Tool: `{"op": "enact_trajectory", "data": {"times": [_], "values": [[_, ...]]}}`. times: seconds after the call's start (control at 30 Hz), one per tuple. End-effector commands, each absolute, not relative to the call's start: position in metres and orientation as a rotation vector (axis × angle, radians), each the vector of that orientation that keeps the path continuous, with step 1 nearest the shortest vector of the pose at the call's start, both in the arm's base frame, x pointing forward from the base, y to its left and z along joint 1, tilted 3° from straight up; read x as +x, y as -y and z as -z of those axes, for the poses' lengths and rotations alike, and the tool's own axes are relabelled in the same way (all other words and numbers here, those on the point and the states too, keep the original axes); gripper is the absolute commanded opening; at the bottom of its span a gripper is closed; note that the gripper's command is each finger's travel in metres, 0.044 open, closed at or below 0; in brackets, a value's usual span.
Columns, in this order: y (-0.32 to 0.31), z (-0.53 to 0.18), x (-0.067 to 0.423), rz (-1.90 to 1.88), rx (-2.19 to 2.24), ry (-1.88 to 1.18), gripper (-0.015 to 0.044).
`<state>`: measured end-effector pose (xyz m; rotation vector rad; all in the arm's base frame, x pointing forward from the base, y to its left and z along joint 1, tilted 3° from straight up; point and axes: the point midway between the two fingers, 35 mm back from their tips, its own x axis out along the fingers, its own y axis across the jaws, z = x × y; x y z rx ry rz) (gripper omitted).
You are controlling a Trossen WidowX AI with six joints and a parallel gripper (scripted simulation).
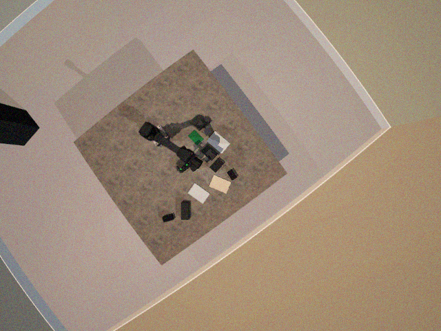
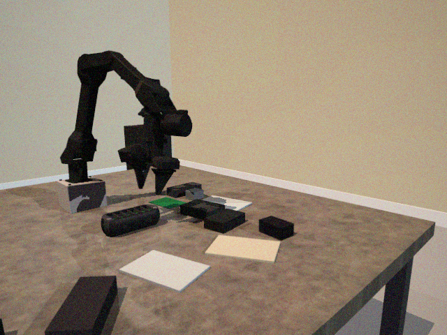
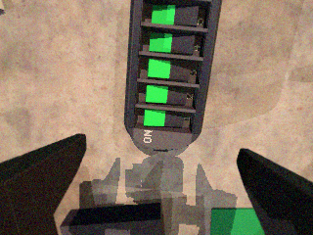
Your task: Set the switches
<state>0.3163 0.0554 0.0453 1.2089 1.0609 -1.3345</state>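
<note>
Gripper (image 2: 151, 185) wide open and empty above bench (image 2: 325, 252), controller unit (image 3: 168, 73) cut off, sixth switch unseen, label visible
</note>
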Motion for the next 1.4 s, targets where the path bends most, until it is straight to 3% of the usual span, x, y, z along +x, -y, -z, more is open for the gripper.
{"op": "enact_trajectory", "data": {"times": [0.0, 1.13, 1.23, 1.37], "values": [[-0.055, -0.037, 0.316, 1.345, 1.193, -1.067, 0.044], [-0.057, 0.015, 0.315, 1.348, 1.196, -1.063, 0.044], [-0.057, 0.015, 0.315, 1.348, 1.196, -1.063, 0.0361], [-0.057, 0.015, 0.315, 1.348, 1.196, -1.063, 0.0335]]}}
